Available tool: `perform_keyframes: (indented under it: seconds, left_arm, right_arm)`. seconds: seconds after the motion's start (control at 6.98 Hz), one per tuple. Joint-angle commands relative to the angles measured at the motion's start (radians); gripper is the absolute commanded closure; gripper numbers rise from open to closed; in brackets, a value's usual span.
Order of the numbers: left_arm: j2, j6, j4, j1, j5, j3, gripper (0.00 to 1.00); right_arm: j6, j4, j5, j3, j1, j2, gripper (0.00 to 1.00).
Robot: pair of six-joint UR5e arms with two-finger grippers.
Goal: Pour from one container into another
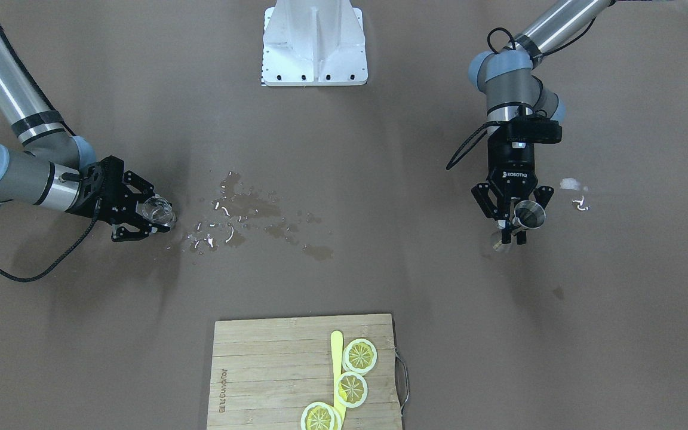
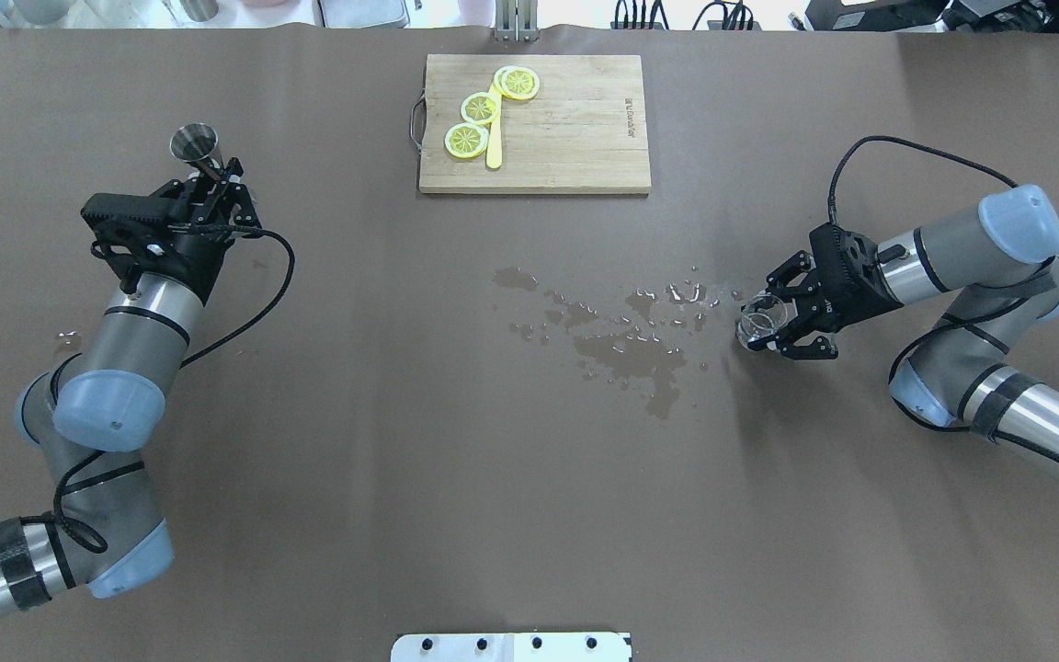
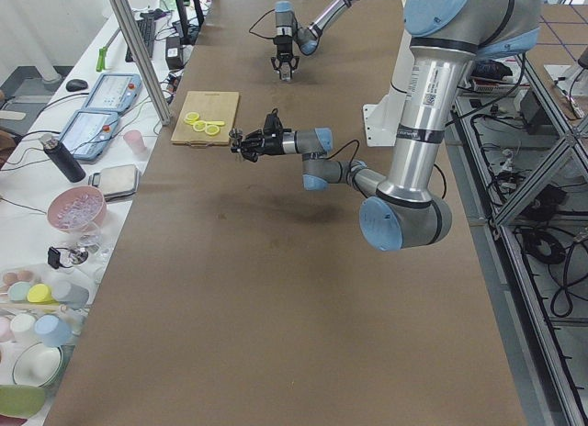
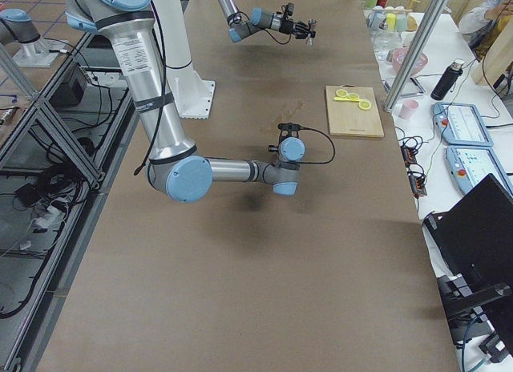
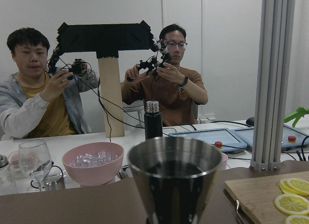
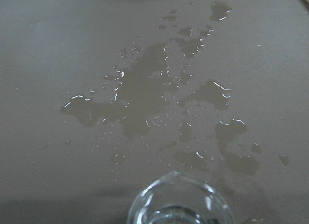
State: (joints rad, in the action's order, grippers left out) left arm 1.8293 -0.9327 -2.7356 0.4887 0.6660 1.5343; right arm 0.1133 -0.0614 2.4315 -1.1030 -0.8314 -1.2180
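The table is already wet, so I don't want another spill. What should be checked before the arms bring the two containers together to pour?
1. Left hand shut on the steel jigger: ok.
2. Right hand shut on the clear glass: ok.
3. Liquid in the jigger: cannot tell; its inside looks dark.
4. Jigger and glass near enough to pour: not ok, they are at opposite ends of the table.
5. Surface dry by the glass: not ok, a spill lies beside it.
6. Cutting board out of the path: ok.
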Motion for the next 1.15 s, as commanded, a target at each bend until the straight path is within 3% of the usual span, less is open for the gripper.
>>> perform_keyframes:
  seconds: [0.0, 0.43, 0.86, 1.0]
  left_arm:
    - [-0.004, -0.189, 0.144, -0.03, -0.116, -0.008, 1.0]
    - [-0.008, -0.511, 0.416, -0.085, -0.219, -0.006, 1.0]
    - [-0.025, -0.576, 0.48, -0.191, -0.307, -0.002, 1.0]
    - [-0.028, -0.718, 0.645, -0.217, -0.365, 0.0, 1.0]
  right_arm:
    - [-0.001, 0.0, -0.006, 0.0, -0.002, 0.002, 0.0]
    - [-0.001, 0.0, -0.008, 0.0, -0.002, 0.003, 0.0]
    - [-0.001, 0.0, -0.008, 0.0, -0.002, 0.003, 0.0]
    - [-0.001, 0.0, -0.006, 0.0, -0.002, 0.003, 0.0]
